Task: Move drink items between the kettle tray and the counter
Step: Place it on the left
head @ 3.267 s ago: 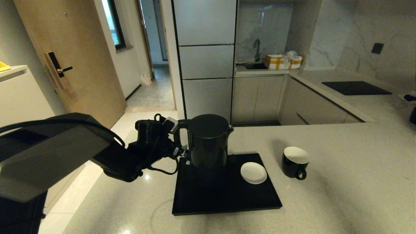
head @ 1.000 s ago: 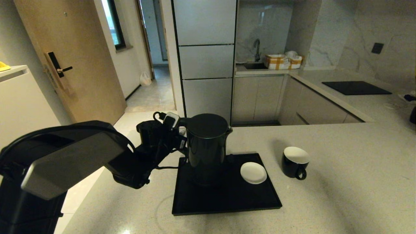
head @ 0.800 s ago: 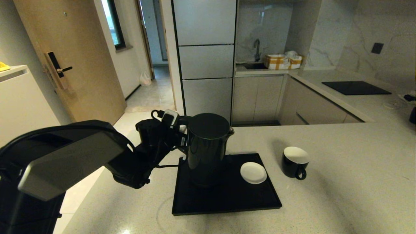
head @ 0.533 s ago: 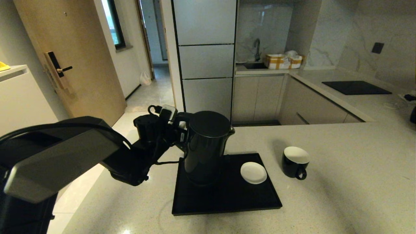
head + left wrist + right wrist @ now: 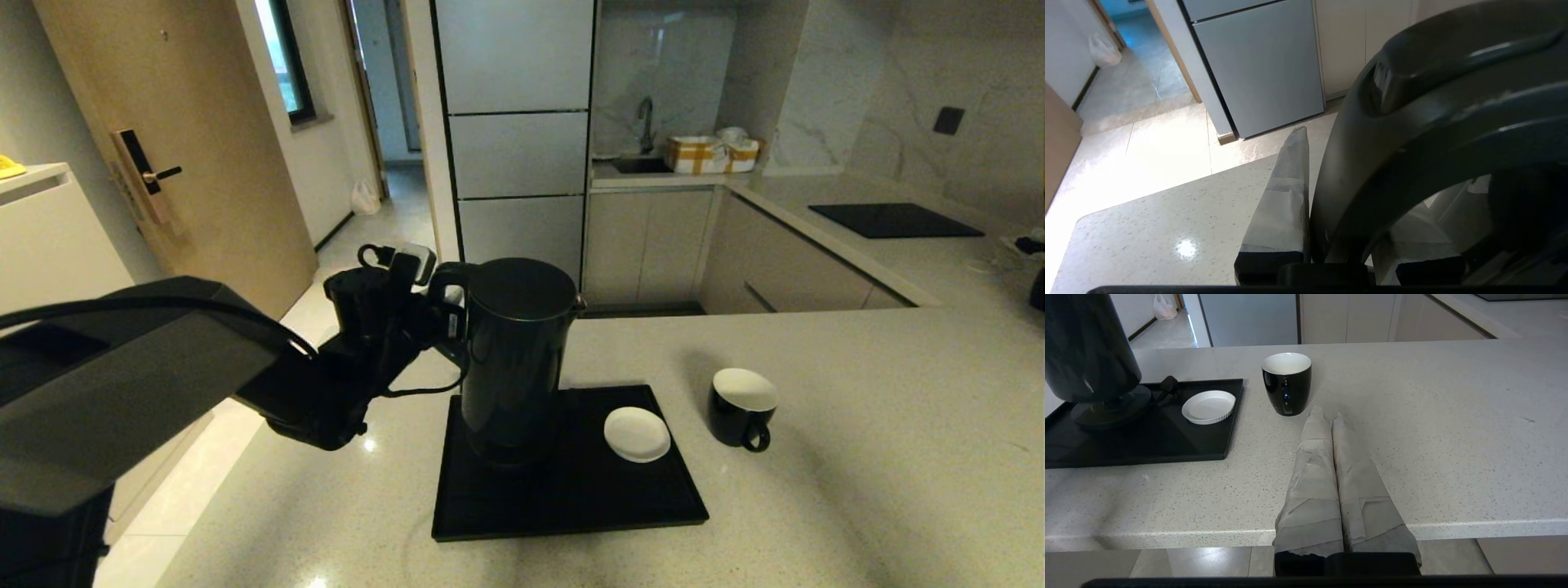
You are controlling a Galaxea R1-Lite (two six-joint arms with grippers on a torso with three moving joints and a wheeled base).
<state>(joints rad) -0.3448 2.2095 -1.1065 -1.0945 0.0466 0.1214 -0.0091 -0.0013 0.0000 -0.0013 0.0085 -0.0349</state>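
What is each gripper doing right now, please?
Left gripper: closed on the kettle by its handle, above the tray.
Right gripper: shut, empty, short of the cup.

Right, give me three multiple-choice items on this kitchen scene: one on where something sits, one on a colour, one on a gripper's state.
1. Where does the cup stand?
A. on the tray
B. on the counter, right of the tray
C. on the saucer

2. What colour is the saucer?
A. white
B. black
C. beige

3. What is the left gripper doing?
A. hanging open over the cup
B. resting shut on the counter
C. gripping the kettle's handle

Answers: 1 B, the cup stands on the counter clear of the tray. 2 A, it shows white on the black tray. 3 C, its fingers clamp the kettle handle in the left wrist view.
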